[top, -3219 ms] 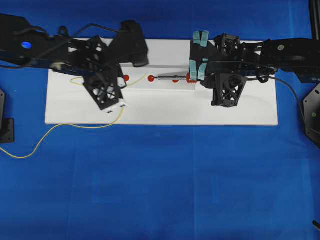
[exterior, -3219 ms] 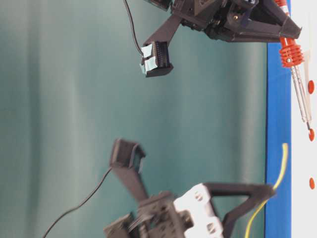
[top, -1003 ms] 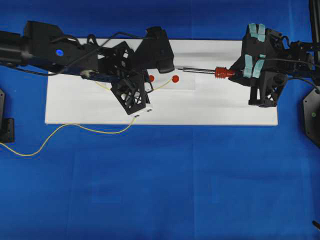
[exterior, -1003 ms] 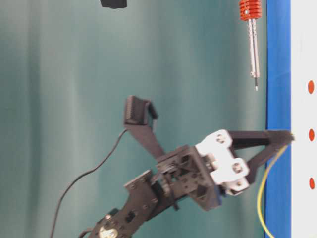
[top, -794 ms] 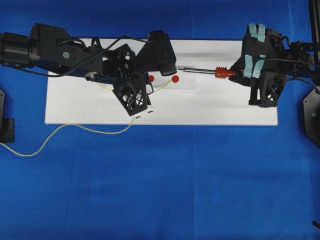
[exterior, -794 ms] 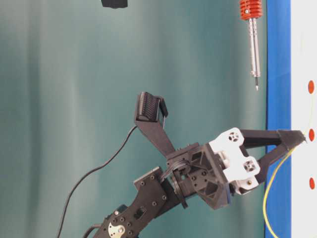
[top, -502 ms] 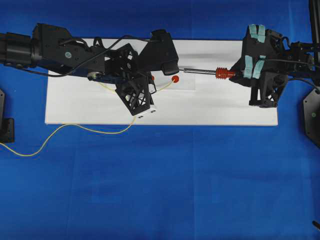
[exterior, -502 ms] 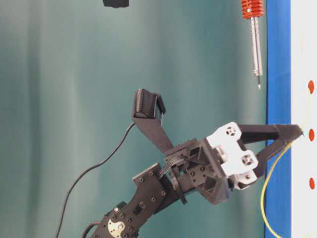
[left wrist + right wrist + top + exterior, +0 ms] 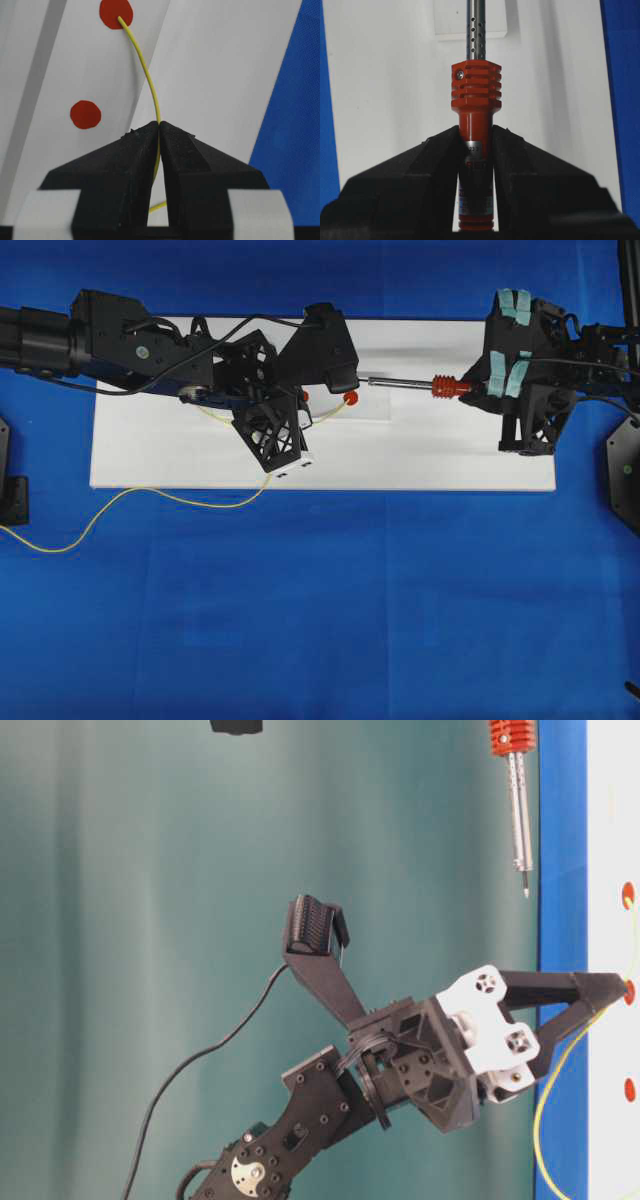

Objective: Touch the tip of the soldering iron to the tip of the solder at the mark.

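Yellow solder is sitting tip-on-mark, left fingers pinching it. Right fingers are clamping the iron (tip hanging short of the mark), so contact's still pending.

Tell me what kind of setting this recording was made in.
Most likely a robotics lab test bench, not a real workshop: a plain blue cloth covers the table, a white board carries red dots as targets, and a plain teal backdrop stands behind the two arms.
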Action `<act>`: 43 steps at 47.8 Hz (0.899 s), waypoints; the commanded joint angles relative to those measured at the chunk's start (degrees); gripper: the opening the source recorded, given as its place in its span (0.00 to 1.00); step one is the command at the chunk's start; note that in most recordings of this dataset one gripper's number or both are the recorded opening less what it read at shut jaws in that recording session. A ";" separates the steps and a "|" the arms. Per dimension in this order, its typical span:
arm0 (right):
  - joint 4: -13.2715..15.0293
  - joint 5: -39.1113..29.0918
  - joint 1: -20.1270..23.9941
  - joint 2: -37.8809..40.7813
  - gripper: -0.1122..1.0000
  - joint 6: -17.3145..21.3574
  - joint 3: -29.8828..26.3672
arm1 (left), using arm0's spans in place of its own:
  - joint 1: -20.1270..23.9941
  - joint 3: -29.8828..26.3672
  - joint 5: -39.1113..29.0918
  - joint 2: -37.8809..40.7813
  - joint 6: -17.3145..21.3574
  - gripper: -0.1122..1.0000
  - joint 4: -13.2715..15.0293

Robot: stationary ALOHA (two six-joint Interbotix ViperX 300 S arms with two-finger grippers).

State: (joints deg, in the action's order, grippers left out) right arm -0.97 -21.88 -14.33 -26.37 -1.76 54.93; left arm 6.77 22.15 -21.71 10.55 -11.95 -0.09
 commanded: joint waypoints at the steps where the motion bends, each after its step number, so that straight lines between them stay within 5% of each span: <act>1: 0.09 0.35 -0.18 -0.35 0.16 0.00 -0.53 | 0.09 -1.14 0.26 -0.79 -0.09 0.12 -0.09; 43: 0.09 -1.58 -0.18 10.55 0.16 0.00 -4.39 | 0.09 -0.97 -0.09 -0.97 -0.09 0.12 -0.09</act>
State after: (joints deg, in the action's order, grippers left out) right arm -0.97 -23.38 -14.41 -15.64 -1.76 51.94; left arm 6.68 22.15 -21.97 10.55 -11.95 0.00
